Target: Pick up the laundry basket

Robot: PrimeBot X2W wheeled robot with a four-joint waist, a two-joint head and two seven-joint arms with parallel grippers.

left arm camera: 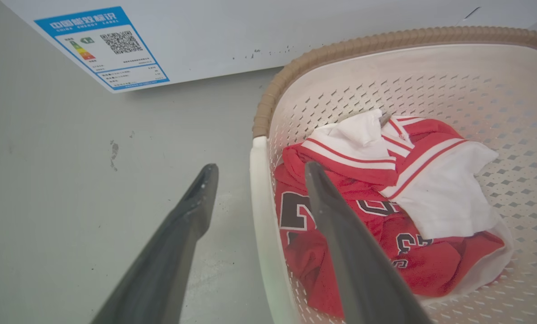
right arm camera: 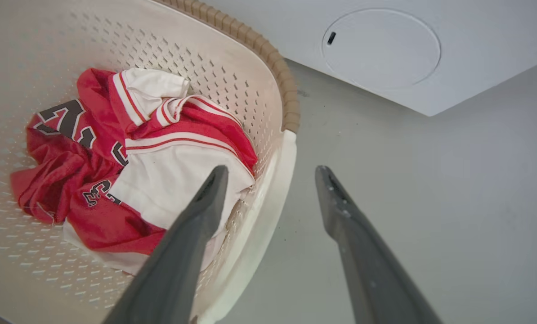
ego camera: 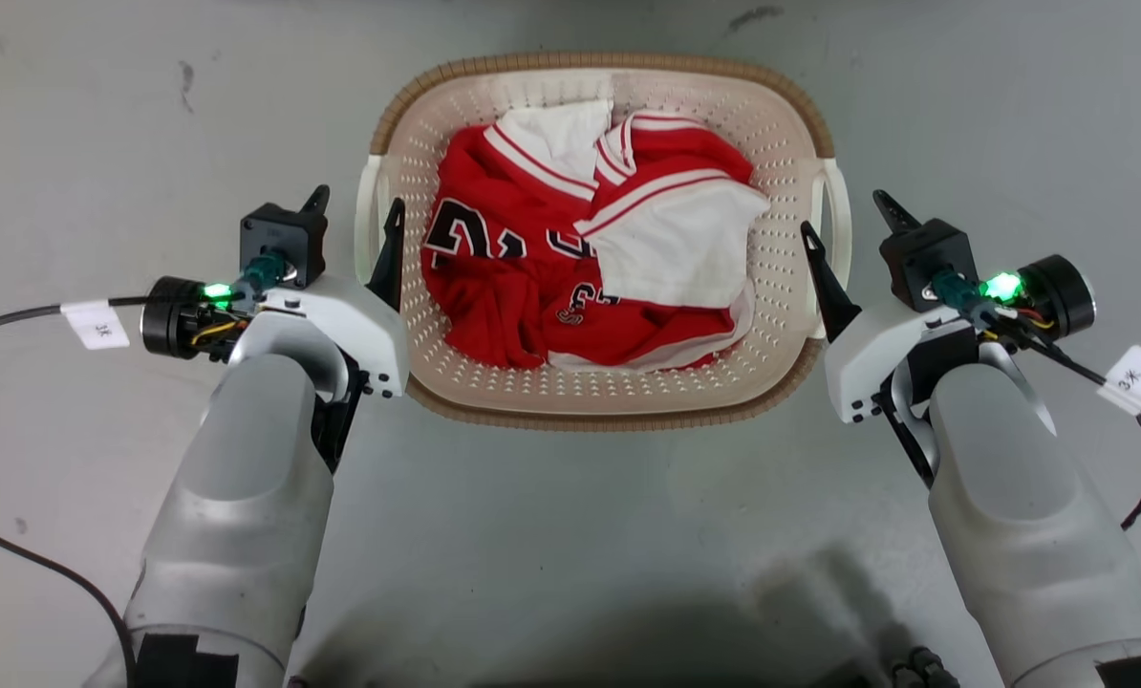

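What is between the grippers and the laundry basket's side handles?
Nothing visible. The left gripper and right gripper are open, fingers either side of the handles on the laundry basket; the red jersey lies inside, clear of them.

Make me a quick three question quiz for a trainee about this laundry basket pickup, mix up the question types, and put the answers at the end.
1. True or false: the left gripper is shut on the laundry basket.
2. What lies in the basket? A) blue towels B) a red and white jersey C) three shoes
3. Fill in: the left gripper and the right gripper each straddle a white side handle, one finger on the basket's inner side and the other on the ____ side.

Key: 1 false, its jaws stand open astride the handle; 2 B; 3 outer.
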